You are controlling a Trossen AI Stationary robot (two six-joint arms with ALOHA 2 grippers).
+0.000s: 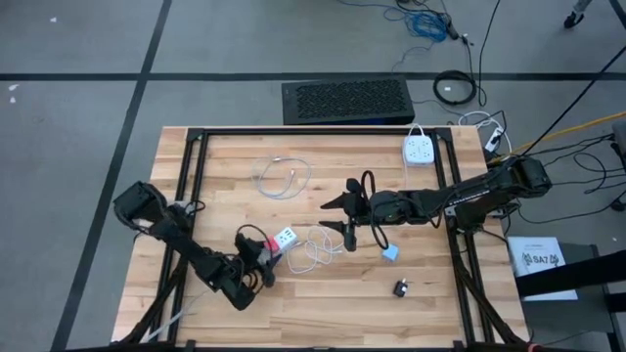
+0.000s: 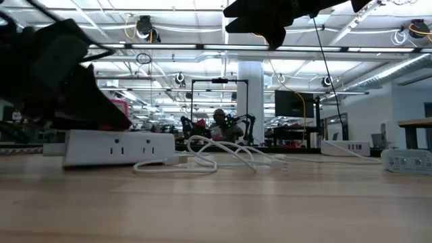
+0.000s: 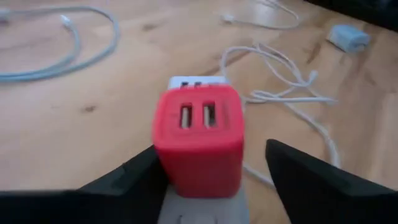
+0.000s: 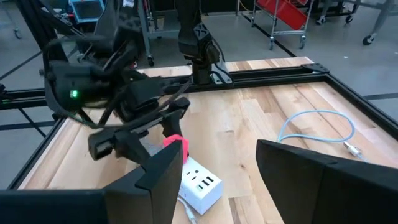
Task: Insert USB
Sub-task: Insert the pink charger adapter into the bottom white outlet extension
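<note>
Left arm reaching in from the tabletop's left edge, elbow folded near the front edge. Left gripper [image 1: 262, 250] low over the red charger [image 3: 198, 140], jaws spread, one finger [image 3: 134, 180] touching its side, the other [image 3: 323, 180] clear of it. Charger plugged upright in the white strip [image 1: 286, 236], left of centre, two USB ports facing up. Right arm stretched level from the right edge, raised above centre. Right gripper [image 1: 337, 215] with jaws spread, apparently holding nothing. White cable [image 1: 315, 246] coiled loose just beside the strip. Blue adapter [image 1: 390, 253] near centre-right. Second cable [image 1: 281, 177] toward the back edge.
</note>
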